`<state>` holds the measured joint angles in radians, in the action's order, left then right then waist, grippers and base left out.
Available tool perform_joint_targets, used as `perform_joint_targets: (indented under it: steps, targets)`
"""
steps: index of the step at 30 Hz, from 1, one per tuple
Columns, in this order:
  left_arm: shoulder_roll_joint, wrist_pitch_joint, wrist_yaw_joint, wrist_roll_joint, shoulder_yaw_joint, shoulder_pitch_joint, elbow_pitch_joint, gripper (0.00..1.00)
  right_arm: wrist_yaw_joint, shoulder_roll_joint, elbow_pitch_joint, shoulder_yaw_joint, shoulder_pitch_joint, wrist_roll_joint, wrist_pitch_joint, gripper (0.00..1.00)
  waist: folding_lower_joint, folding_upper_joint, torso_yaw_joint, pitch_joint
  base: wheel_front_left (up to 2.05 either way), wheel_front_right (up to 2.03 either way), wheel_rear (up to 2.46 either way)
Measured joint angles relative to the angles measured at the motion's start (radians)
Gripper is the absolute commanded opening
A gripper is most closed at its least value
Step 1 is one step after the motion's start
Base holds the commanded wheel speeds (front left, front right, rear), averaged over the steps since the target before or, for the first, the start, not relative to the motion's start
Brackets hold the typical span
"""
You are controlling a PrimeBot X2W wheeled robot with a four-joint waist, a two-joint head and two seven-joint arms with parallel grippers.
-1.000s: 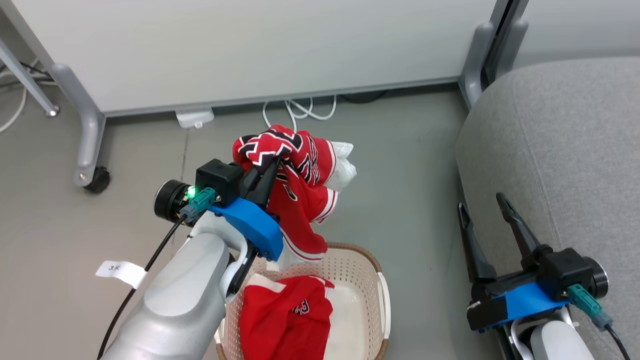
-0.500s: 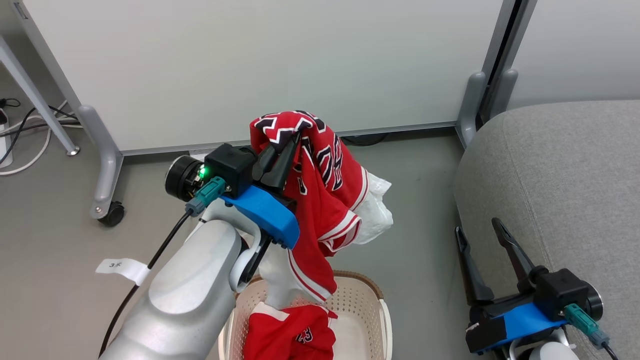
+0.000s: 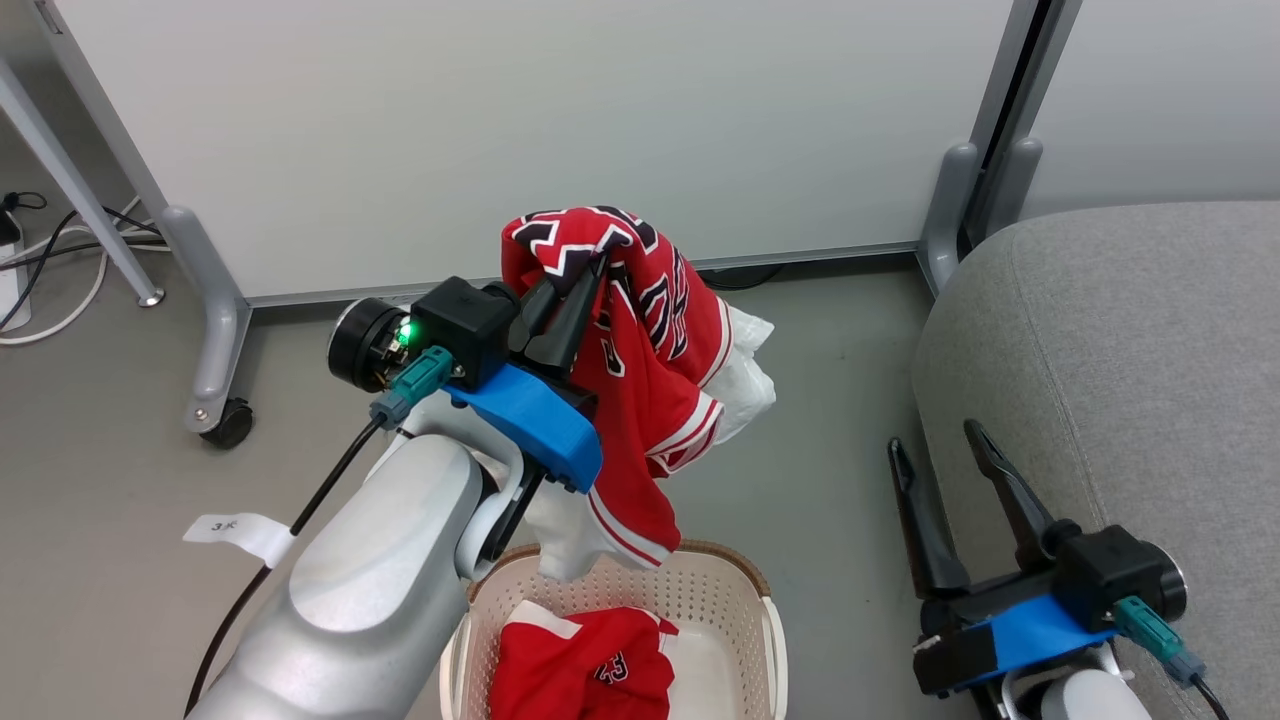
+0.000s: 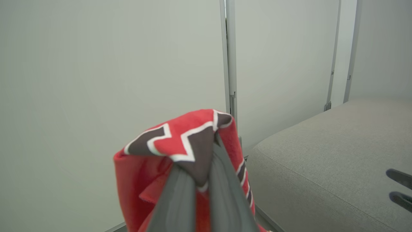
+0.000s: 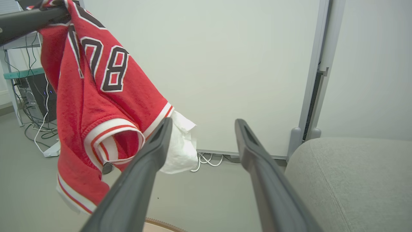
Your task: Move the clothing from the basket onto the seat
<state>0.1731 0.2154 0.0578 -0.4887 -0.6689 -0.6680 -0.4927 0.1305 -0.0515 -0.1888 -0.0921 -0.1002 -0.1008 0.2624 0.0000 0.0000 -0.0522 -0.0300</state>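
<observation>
Raising the clothing (image 3: 650,400) higher above the basket (image 3: 745,590), we keep our left gripper (image 3: 590,272) clamped on it, right gripper (image 3: 932,436) spread empty beside the basket; closing it on the clothing too comes next.

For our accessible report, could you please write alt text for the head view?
The left gripper, shut on a red garment, holds it in the air above a cream basket where another red garment lies. The right gripper stands open beside a grey seat.
</observation>
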Motion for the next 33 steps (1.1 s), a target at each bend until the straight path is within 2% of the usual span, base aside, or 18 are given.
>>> perform_joint_targets:
  steps: [15,25,33]
  targets:
    - [-0.021,-0.016,-0.003,0.001,-0.040,-0.006,0.033,0.00,0.000,0.001,-0.016,-0.247,-0.203,-0.042,0.000,1.00,0.0000,0.0000,-0.029,-0.031,0.00,0.00,0.00]
    - [-0.056,-0.025,0.004,0.017,-0.089,-0.034,0.083,0.00,0.000,0.002,-0.162,-0.318,-0.342,-0.041,0.000,1.00,0.0001,0.0000,-0.074,-0.071,0.00,0.00,0.00]
    - [-0.073,-0.032,0.004,0.017,-0.116,-0.037,0.116,0.00,0.000,0.002,-0.270,-0.304,-0.401,-0.007,0.000,1.00,0.0001,0.0000,-0.094,-0.083,0.00,0.00,0.00]
